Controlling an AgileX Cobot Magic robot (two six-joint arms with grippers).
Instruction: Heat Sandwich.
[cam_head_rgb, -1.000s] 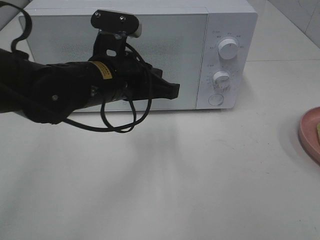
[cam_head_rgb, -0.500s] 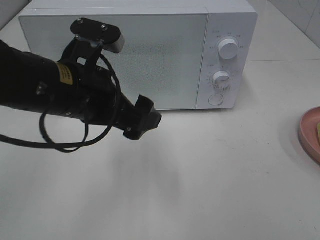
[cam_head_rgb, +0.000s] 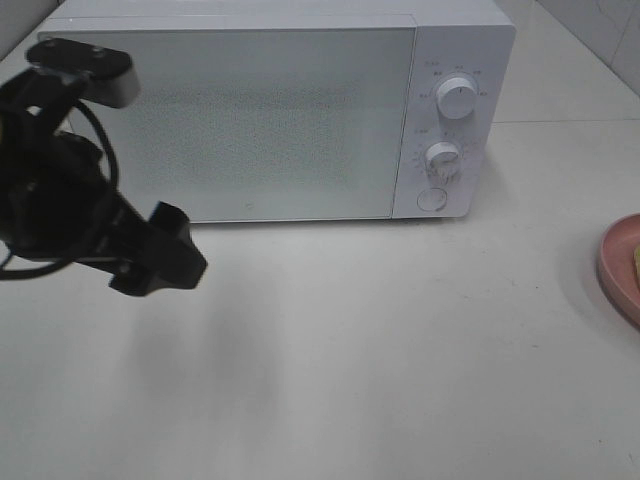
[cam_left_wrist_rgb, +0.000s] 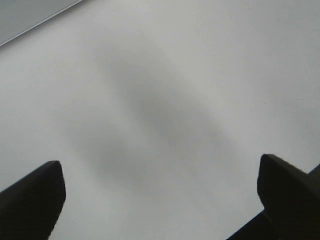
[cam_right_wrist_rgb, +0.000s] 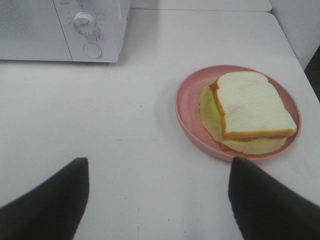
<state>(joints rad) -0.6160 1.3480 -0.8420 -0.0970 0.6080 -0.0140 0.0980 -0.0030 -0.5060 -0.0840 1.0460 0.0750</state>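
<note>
white boxy microwave is shut at the far side, the toast-and-lettuce sandwich unheated on its salmon-pink round plate at right; both jaws open, empty.

No text can be read anywhere. The microwave, across the upper part of the exterior view, carries tiny grey markings ringing its two dials, all too small to make out.

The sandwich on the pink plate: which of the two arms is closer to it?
Right. Its gripper hangs just short of the sandwich; the left gripper hangs far off, across the table by the microwave's other end.
</note>
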